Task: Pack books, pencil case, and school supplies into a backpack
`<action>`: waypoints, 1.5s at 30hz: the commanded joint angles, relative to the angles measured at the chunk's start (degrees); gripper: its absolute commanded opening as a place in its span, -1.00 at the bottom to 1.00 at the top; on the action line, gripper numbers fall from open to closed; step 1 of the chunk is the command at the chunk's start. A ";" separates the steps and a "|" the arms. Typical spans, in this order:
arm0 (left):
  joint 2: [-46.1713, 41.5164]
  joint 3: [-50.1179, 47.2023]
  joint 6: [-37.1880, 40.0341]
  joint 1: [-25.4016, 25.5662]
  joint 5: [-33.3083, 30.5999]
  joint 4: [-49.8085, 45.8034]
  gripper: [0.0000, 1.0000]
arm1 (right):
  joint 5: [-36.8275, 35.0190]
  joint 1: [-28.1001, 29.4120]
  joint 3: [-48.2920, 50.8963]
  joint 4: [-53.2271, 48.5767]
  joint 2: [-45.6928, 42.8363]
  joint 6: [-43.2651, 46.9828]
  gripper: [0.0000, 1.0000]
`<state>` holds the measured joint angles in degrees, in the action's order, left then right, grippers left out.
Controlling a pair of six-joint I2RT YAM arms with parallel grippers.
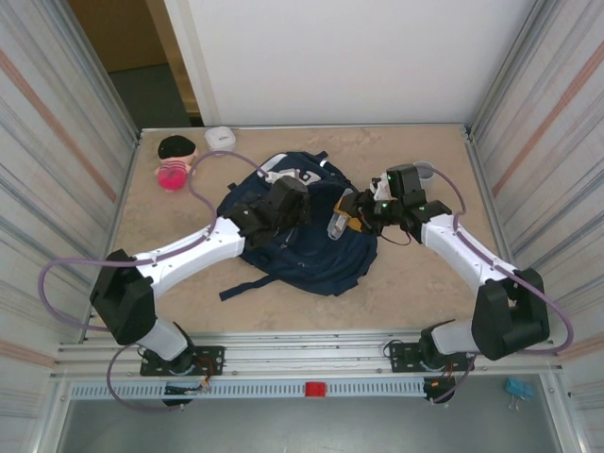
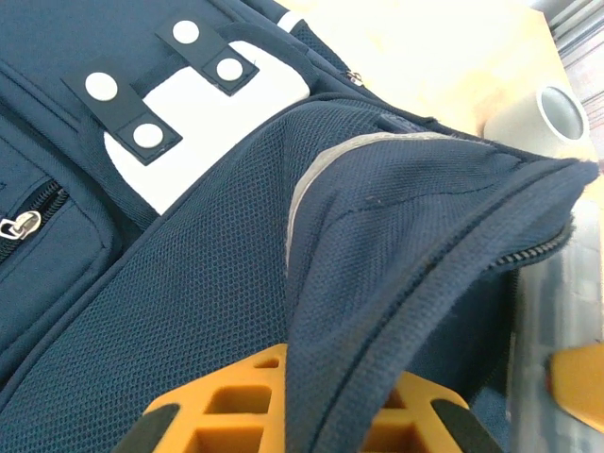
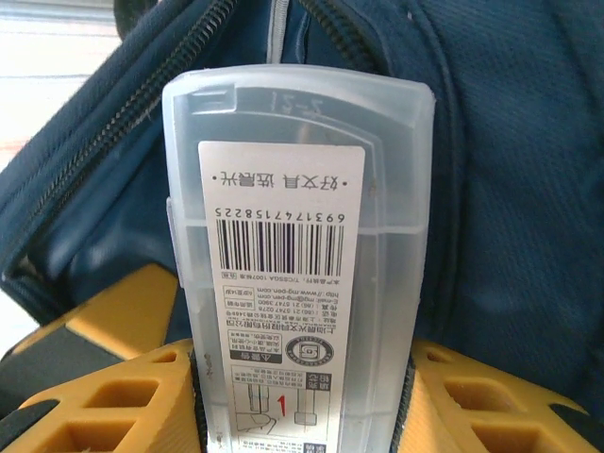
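Orange fingers (image 3: 123,396) of my right end effector (image 3: 302,387) clamp the silvery-white bar (image 3: 297,236), poised at the zipper mouth of the backpack (image 1: 311,260). My left end effector (image 2: 321,415) pinches the flap (image 2: 425,245), holding it up. If that fabric slips free, the mouth could sag and the bar could jam against the zipper.

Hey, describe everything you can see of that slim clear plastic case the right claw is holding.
The slim case is a long, flat box of frosted, see-through plastic with rounded corners and a step partway along, as if a cap meets the body. A white label with a barcode and printed text covers much of its facing side. The right claw grips it across its width between orange fingers, its free end pointing toward the unzipped backpack.
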<state>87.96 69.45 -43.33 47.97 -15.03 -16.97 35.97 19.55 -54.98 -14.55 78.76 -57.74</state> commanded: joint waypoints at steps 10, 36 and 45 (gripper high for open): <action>-4.35 0.42 -0.60 -0.25 0.43 6.43 -1.00 | -1.35 1.18 -4.52 3.39 3.00 -4.22 0.21; -3.15 -7.13 6.26 -2.44 19.50 14.06 0.07 | 0.72 -0.75 4.14 24.79 0.75 -16.28 0.42; -16.75 -19.44 13.96 -3.49 19.55 8.00 0.30 | 0.56 -0.52 3.35 19.71 1.37 -12.83 0.36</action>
<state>76.29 53.43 -34.37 44.58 3.66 -6.17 36.88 18.68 -49.28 7.27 80.14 -72.75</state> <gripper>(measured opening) 0.651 0.682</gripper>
